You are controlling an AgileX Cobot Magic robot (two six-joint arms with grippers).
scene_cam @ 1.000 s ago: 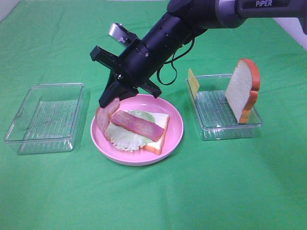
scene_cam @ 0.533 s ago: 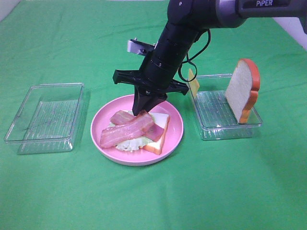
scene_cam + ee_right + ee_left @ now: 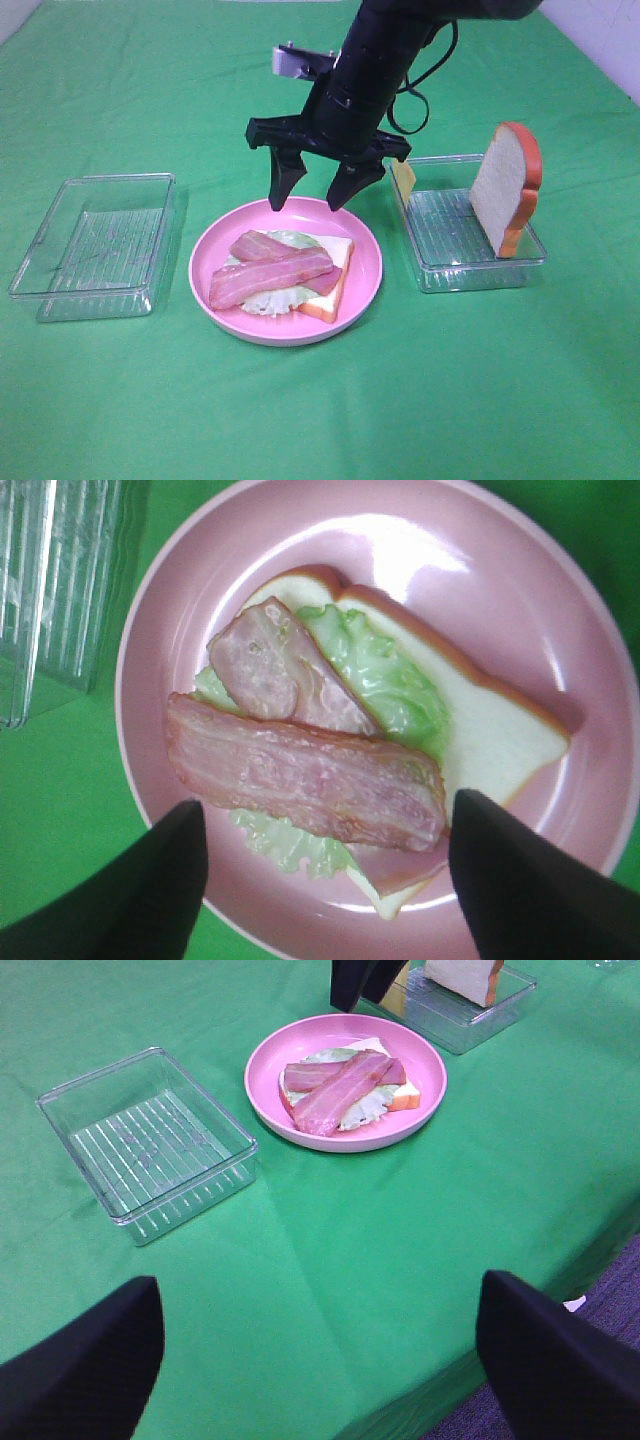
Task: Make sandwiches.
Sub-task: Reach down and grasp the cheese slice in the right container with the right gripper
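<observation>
**Exterior high view.**
- Right pincer (image 3: 309,200): jaws spread wide, holding nothing, hanging above the far rim of the pink plate (image 3: 366,262).
- Half-built sandwich (image 3: 285,275), on that plate: lower bread slice (image 3: 338,255), lettuce (image 3: 262,300), two crossed bacon strips (image 3: 268,284). It lies below the pincer and a little toward the camera, clear of both tips.
- Right tray (image 3: 480,268): cheese slice (image 3: 403,172) leaning on its end wall, second bread slice (image 3: 506,188) standing upright.
- Left tray (image 3: 95,245): on the tabletop (image 3: 320,400), left of the plate.
- Step, as judged: bacon layer is on and cheese is due next. That calls for a swing to the right tray and a pinch on a thin slice that stands on edge.

**Left wrist view.**
- Left pincer (image 3: 315,1295): wide, holding nothing, well apart from the plate, which lies beyond it.

**Right wrist view.**
- Sandwich sits beneath and between the spread fingers (image 3: 150,880). No contact shows.
</observation>
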